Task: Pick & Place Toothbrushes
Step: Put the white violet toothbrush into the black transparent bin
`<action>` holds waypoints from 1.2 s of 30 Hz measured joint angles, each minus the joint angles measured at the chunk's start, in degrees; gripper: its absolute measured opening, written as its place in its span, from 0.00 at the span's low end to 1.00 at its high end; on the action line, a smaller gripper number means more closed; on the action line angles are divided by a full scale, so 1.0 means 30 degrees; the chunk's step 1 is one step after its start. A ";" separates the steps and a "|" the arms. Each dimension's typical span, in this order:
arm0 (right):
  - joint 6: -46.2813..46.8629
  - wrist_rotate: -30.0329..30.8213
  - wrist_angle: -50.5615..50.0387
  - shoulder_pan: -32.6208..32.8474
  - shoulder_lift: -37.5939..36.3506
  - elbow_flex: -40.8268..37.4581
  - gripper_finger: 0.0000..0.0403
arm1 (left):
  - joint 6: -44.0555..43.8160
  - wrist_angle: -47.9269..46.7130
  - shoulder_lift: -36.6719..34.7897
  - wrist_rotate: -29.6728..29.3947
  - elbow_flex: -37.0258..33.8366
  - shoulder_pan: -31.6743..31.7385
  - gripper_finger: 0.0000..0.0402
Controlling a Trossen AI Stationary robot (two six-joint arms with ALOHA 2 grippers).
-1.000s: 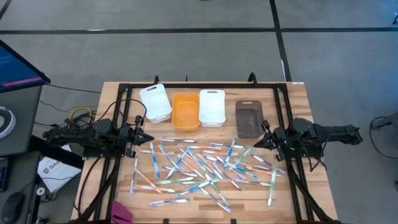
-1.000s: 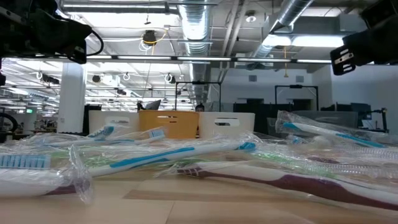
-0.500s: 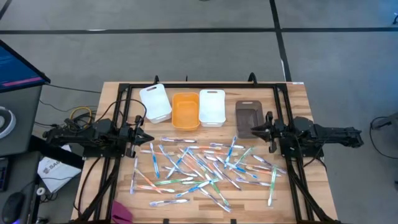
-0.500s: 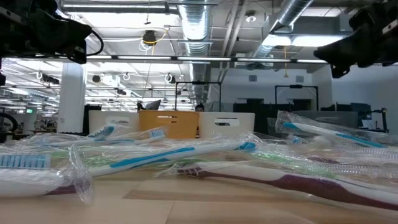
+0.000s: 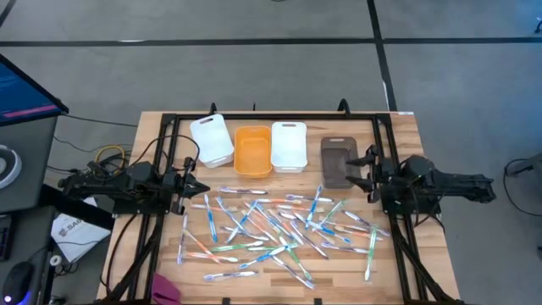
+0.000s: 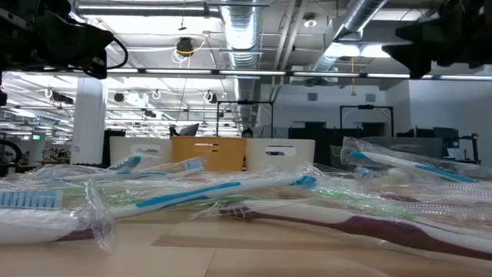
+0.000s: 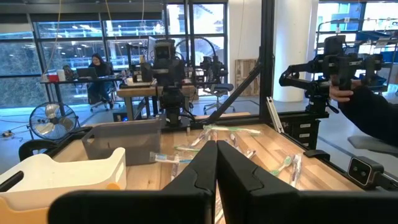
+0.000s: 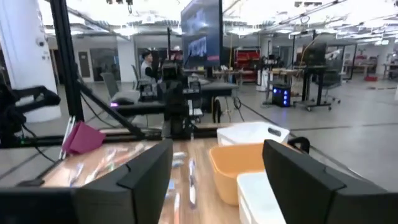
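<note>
The right tool hangs above the worktop at the near edge of the dark bin, its fingers spread wide apart and holding nothing. The toothbrushes lie scattered flat on the wood, none yet visibly in a bin; from this tool the heap sits below it and off toward the middle and front of the worktop, with the closest strays just beside and under the arm. They point every way, so no single long axis holds. Those nearest the right tool, a blue-and-white brush and its neighbours, run roughly from the bins toward the front edge, which I judge would call for the open fingers to straddle the handle crosswise. The left tool waits at the other side with its fingers pressed together, empty, the heap's edge lying just past its tips. Each arm has brushes close by; the right one, already open, looks the readier to descend.
</note>
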 joint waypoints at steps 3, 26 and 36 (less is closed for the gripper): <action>0.0002 -0.0041 -0.0179 0.0130 0.0380 0.0543 0.62 | -0.0003 0.0000 -0.0001 0.0000 0.0004 0.0000 0.00; 0.6089 0.0078 -1.1980 0.1252 1.0730 1.0146 0.62 | -0.2375 0.2170 0.0004 -0.0373 0.0000 -0.0057 0.00; 1.1615 -0.1204 -1.7002 0.2119 1.5662 1.4846 0.62 | -0.2338 0.2746 0.0460 -0.0373 0.0007 -0.0057 0.01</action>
